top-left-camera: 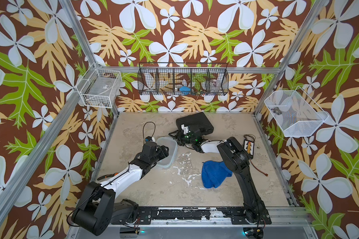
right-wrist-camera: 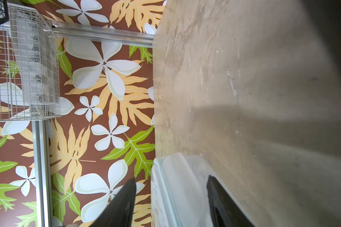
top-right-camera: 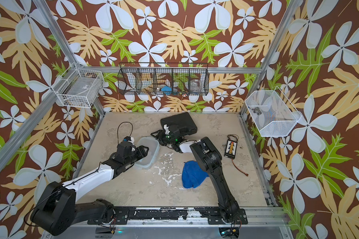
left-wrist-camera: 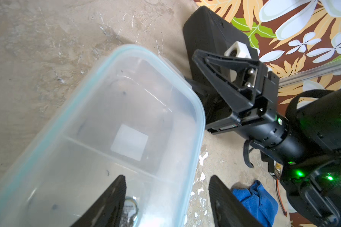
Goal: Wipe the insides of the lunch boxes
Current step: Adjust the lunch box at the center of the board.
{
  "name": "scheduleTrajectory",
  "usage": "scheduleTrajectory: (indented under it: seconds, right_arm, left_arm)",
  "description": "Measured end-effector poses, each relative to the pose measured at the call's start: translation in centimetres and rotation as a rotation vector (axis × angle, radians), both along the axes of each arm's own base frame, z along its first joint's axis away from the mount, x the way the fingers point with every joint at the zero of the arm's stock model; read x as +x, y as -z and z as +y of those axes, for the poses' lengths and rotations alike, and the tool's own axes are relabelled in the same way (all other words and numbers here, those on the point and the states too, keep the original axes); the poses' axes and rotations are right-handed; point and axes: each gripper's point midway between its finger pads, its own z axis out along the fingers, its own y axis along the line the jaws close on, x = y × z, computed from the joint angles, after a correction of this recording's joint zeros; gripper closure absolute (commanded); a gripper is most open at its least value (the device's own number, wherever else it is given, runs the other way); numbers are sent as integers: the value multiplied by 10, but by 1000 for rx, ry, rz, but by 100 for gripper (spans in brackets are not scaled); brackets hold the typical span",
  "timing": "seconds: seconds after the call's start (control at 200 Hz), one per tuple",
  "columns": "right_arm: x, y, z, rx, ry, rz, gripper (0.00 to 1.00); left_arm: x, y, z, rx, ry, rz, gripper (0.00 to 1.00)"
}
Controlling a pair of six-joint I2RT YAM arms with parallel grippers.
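The clear lunch box [top-left-camera: 170,154] lies left of centre in both top views, its teal-rimmed lid [left-wrist-camera: 200,125] on top. My left gripper [left-wrist-camera: 167,177] is open and straddles the box's long side, with one finger [left-wrist-camera: 114,198] over the lid and the other outside it. My right gripper [top-left-camera: 175,138] is open at the box's far corner. There the lid's clear edge [right-wrist-camera: 177,186] runs between its spread fingers. A blue cloth [top-left-camera: 214,173] lies crumpled on the table beside the right arm, with neither gripper on it.
A black hard case [top-left-camera: 195,122] lies just behind the right gripper. A small circuit board with wires [top-left-camera: 248,145] sits at the right. An orange-handled tool [top-left-camera: 108,176] lies under the left arm. White wire baskets [top-left-camera: 100,89] [top-left-camera: 294,113] and a black one [top-left-camera: 182,79] hang on the walls.
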Motion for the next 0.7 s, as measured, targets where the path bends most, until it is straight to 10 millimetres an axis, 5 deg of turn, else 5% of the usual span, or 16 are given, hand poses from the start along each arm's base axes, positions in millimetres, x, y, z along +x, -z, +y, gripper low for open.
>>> scheduleTrajectory:
  seconds: [0.335, 0.701]
  right_arm:
    - [12, 3, 30, 33, -57, 11, 38]
    - [4, -18, -17, 14, -27, -7, 33]
  left_arm:
    - [-10, -3, 6, -41, -55, 33, 29]
    - [7, -60, 22, 52, -114, -70, 24]
